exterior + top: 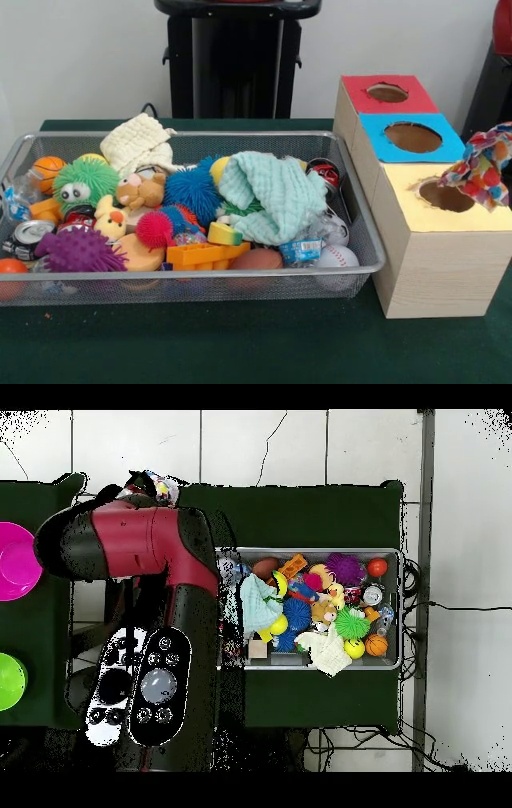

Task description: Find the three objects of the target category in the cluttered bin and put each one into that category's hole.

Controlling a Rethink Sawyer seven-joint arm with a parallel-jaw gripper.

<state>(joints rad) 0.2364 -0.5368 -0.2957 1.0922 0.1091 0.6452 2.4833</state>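
Observation:
The small white cloth with multicoloured dots (482, 166) hangs in the air just right of and above the round hole (446, 196) in the yellow-topped box (416, 220). My gripper (143, 485) holds it from above; in the front view the gripper is out of the picture, past the right edge, and the overhead view shows the cloth (163, 487) at the arm's end. The wire mesh bin (192, 276) holds the cream waffle cloth (140, 142), draped at its far rim, and the mint-green waffle cloth (268, 196), lying on top of the clutter.
The blue-topped hole (412, 137) and the red-topped hole (387, 92) lie behind the yellow one. The bin also holds spiky balls (80, 250), plush animals (142, 190), cans and balls. A pink bowl (15, 562) and a green bowl (10, 681) stand beside the arm.

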